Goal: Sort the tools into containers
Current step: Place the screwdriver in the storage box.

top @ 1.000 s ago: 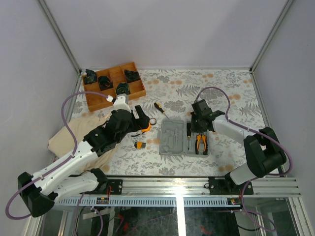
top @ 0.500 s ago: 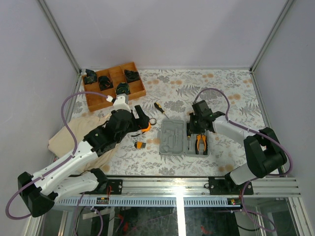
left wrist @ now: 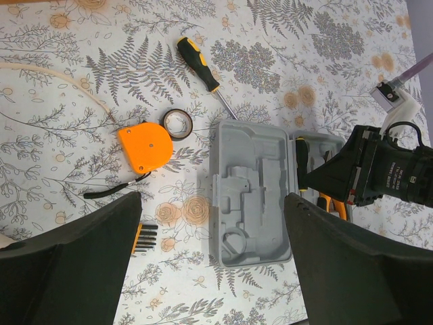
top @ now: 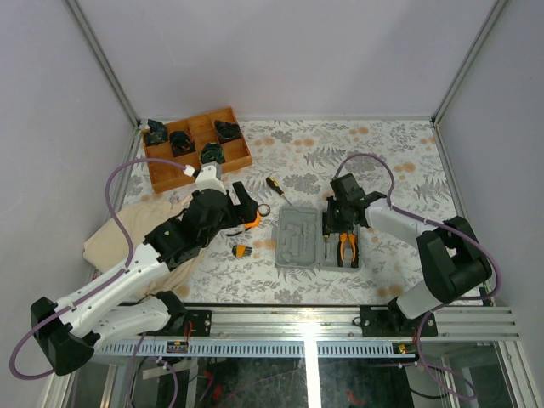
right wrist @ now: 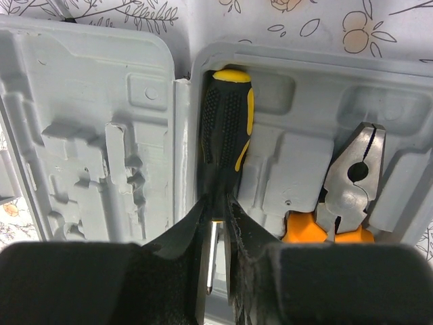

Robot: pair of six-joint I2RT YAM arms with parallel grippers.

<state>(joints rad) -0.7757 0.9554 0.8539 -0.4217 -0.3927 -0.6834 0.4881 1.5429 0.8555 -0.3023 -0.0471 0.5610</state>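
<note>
Right wrist, screwdriver [right wrist: 226,125] pinched in right gripper [right wrist: 216,203], lying in case [right wrist: 88,101]

A robot lab's test cell: a left arm [top: 127,272] and a right arm [top: 399,223] bolted to an aluminium rail [top: 340,321] at the near edge, purple cables [top: 113,183] looping off them, plain pale wall panels [top: 280,51] between metal posts [top: 100,58] boxing in a floral-clothed table [top: 382,144]

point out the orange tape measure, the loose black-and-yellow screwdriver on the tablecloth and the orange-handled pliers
orange tape measure [left wrist: 143,147], left wrist view, middle of its flat orange face
loose black-and-yellow screwdriver [left wrist: 197,64], left wrist view, middle of its handle
orange-handled pliers [right wrist: 348,200], right wrist view, steel head
</note>
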